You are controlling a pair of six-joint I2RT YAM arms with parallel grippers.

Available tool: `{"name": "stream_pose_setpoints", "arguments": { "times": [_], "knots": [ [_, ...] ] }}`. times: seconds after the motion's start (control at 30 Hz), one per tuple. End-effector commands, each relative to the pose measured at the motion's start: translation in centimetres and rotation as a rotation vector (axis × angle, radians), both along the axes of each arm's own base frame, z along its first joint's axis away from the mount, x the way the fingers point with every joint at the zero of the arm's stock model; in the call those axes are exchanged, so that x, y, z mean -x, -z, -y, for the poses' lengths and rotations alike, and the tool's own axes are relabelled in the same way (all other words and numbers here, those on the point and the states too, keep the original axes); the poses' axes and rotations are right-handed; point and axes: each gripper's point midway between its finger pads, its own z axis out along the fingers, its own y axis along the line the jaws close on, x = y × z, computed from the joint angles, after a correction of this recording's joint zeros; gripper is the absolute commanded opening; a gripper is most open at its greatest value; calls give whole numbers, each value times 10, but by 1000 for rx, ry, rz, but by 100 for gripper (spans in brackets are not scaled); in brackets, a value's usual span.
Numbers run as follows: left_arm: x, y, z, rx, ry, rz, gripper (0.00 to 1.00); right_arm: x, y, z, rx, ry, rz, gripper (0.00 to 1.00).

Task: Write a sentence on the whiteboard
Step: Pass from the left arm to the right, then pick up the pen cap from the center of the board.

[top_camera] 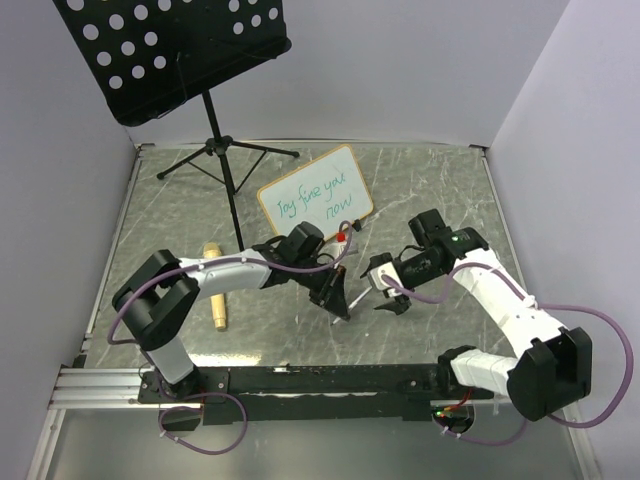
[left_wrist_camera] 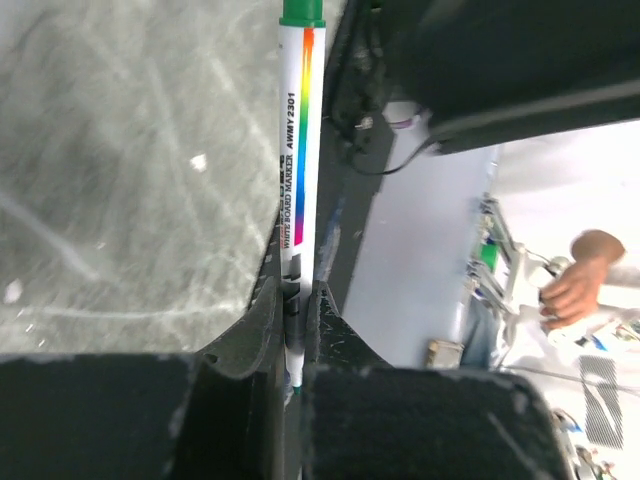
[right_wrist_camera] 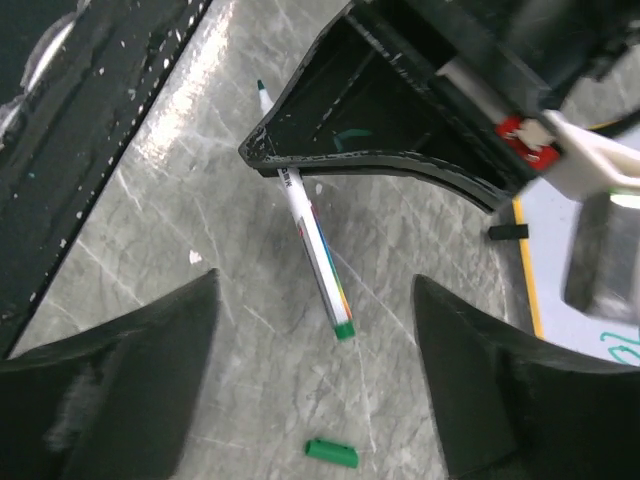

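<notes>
One marker (left_wrist_camera: 300, 150), printed "WHITE BOARD MARKER AWMY 2301", clamped in left gripper (left_wrist_camera: 293, 330). Right gripper (right_wrist_camera: 315, 290) wide apart, empty. Whiteboard (top_camera: 315, 200) on counter (top_camera: 450, 180) just beyond both; green scrawl roughly "joy fine you now".

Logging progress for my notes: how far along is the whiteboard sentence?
Done: green words cover the whiteboard. In hand: the left gripper clamps the uncapped marker; the right gripper hangs open nearby. Left: perhaps recapping, since the cap lies on the table.
</notes>
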Motion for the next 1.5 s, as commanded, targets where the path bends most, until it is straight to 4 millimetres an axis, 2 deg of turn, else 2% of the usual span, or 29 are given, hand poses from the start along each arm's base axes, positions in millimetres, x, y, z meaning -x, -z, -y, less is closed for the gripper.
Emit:
{"name": "stream_pose_setpoints", "arguments": {
  "times": [0.0, 0.23, 0.27, 0.3, 0.4, 0.5, 0.57, 0.7, 0.8, 0.87, 0.93, 0.97, 1.03, 1.07, 1.1, 1.17, 1.2, 1.23, 1.27, 1.3, 1.33, 1.37, 1.4, 1.43, 1.47],
  "knots": [
    [4, -25, 11, 93, 86, -12, 1, -6, 3, -9, 31, -14, 76, 76],
    [6, -29, 12, 106, 98, -39, 1, -4, 17, -19, 125, -44, 142, 62],
    [6, -30, 12, 106, 98, -41, 1, -3, 20, -19, 141, -48, 146, 58],
    [6, -31, 12, 106, 97, -40, 1, -1, 23, -20, 162, -61, 153, 50],
    [4, -32, 13, 102, 88, -41, 2, 2, 27, -19, 192, -75, 156, 34],
    [2, -33, 14, 105, 76, -40, 3, 4, 29, -17, 210, -83, 170, 26],
    [1, -34, 14, 107, 74, -39, 4, 6, 30, -16, 216, -87, 180, 24],
    [-1, -38, 14, 118, 71, -41, 5, 6, 33, -15, 227, -84, 204, 37],
    [-1, -38, 15, 117, 74, -49, 5, 5, 35, -17, 225, -84, 213, 41],
    [-1, -39, 16, 121, 76, -46, 5, 5, 36, -18, 229, -85, 202, 38],
    [-2, -39, 15, 117, 70, -47, 6, 5, 35, -20, 224, -83, 195, 25],
    [-2, -38, 15, 116, 65, -46, 11, 6, 35, -20, 225, -82, 185, 14],
    [-6, -41, 16, 124, 36, -40, 18, 7, 36, -20, 223, -77, 178, 0],
    [-10, -44, 14, 127, 13, -33, 21, 7, 35, -19, 221, -66, 172, 0],
    [-18, -43, 13, 111, -36, -24, 30, 7, 36, -18, 226, -57, 172, 0],
    [-33, -56, 6, 146, -105, 22, 40, 10, 39, -11, 237, -27, 165, 0],
    [-40, -61, 3, 153, -144, 30, 49, 10, 40, -6, 240, -6, 162, 0],
    [-58, -63, -4, 145, -225, 68, 57, 13, 39, 0, 233, 7, 169, 0],
    [-64, -73, -11, 164, -271, 108, 58, 14, 39, 5, 235, 29, 154, 0],
    [-72, -77, -16, 168, -316, 134, 65, 12, 40, 14, 246, 77, 132, 0],
    [-90, -79, -24, 155, -404, 175, 69, 8, 37, 21, 246, 123, 132, 0],
    [-94, -86, -32, 168, -450, 209, 73, 5, 37, 28, 251, 182, 106, 0],
    [-101, -94, -34, 191, -496, 227, 85, 0, 35, 35, 248, 241, 90, 0],
    [-109, -98, -38, 198, -550, 240, 96, -21, 25, 52, 226, 381, 94, 0],
    [-113, -98, -42, 201, -619, 221, 99, -30, 20, 61, 204, 495, 46, 0]
  ]
}}
